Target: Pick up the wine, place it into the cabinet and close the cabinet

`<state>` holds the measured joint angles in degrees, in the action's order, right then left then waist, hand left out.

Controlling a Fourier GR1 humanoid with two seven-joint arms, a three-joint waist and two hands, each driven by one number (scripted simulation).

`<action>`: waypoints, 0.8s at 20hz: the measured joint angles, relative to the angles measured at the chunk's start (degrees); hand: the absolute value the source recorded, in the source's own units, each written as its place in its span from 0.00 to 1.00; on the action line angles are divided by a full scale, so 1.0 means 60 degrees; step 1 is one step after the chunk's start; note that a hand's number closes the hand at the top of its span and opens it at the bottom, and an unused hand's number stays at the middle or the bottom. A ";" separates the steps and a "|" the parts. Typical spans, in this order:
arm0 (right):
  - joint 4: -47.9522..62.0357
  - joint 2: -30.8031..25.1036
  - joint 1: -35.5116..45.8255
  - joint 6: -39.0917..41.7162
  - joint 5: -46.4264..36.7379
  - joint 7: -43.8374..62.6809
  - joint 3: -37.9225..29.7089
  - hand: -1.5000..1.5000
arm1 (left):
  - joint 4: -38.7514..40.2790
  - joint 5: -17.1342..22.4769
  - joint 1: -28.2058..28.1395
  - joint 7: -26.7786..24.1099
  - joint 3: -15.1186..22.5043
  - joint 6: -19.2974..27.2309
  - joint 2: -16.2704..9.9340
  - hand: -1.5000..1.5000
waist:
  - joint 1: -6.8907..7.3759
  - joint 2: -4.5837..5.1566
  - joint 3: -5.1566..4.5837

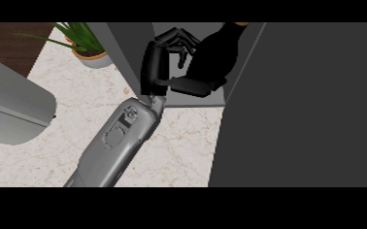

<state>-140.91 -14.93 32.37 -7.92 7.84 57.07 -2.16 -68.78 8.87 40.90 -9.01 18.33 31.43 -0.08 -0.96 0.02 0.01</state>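
Observation:
The dark wine bottle (215, 53) with a gold cap is held tilted at the open grey cabinet (129, 43), its neck toward the view's top. My left hand (152, 65) reaches into the cabinet opening. Its fingers curl round the bottle's shoulder and its thumb lies across the lower body. The bottle's base is hidden behind the thumb. The cabinet door (294, 106) stands open as a large dark panel filling the right side. My right hand shows nowhere.
A potted green plant (87, 48) stands on the marble counter (179, 145) just left of the cabinet. A rounded grey object (22, 106) sits at the left edge. Dark wood floor shows beyond the counter at top left.

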 measured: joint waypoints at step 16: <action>0.0117 -0.0027 0.0265 0.0183 0.0196 0.0007 -0.0290 0.00 | 0.2935 0.1510 0.0213 -0.2426 0.0252 -0.0111 0.0011 1.00 | -0.0052 0.0012 -0.0006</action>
<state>-140.21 -15.09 33.96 -6.82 9.01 57.12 -3.90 -51.17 17.93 42.18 -23.57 19.84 30.77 -0.01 -1.27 0.09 -0.03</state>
